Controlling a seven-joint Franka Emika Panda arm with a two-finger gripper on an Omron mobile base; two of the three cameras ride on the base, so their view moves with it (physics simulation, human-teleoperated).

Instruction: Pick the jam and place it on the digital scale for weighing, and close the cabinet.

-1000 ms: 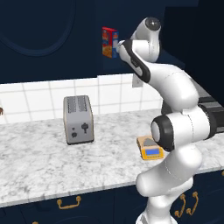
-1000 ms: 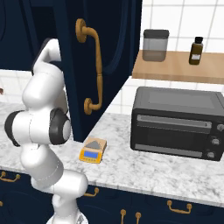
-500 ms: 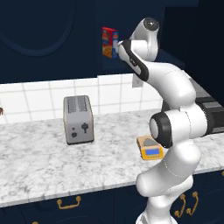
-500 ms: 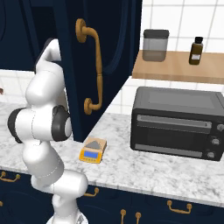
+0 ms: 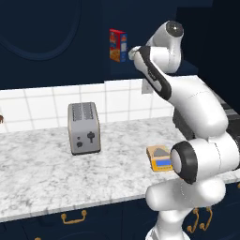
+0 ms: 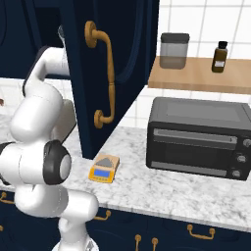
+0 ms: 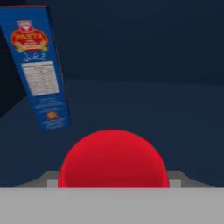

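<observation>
Since a second ago the elbow has dropped lower: the arm [image 5: 187,98] still reaches up into the open cabinet [image 6: 122,59], its hand just beside the box [image 5: 117,45] on the shelf, and the base has stayed put. In the hand view the jam [image 7: 113,159] fills the lower middle, its red lid seen close and from above, right at the gripper; the finger tips themselves show on either side of the lid, but whether the jaws are clamped on the jar or merely stand around it cannot be told. The blue side of the box leans up the left of that view, behind and apart from the jar, on the dark shelf floor. The cabinet door hangs wide open, its brass handle [image 6: 100,73] facing the right base camera. Below, on the marble counter [image 5: 47,173], the scale [image 5: 159,158] lies flat and bare, near the front edge, between the toaster [image 5: 84,127] and the oven [image 6: 198,137]. A jar [image 6: 174,50] and a bottle [image 6: 220,56] stand on the wooden shelf [image 6: 196,76] above the oven.
</observation>
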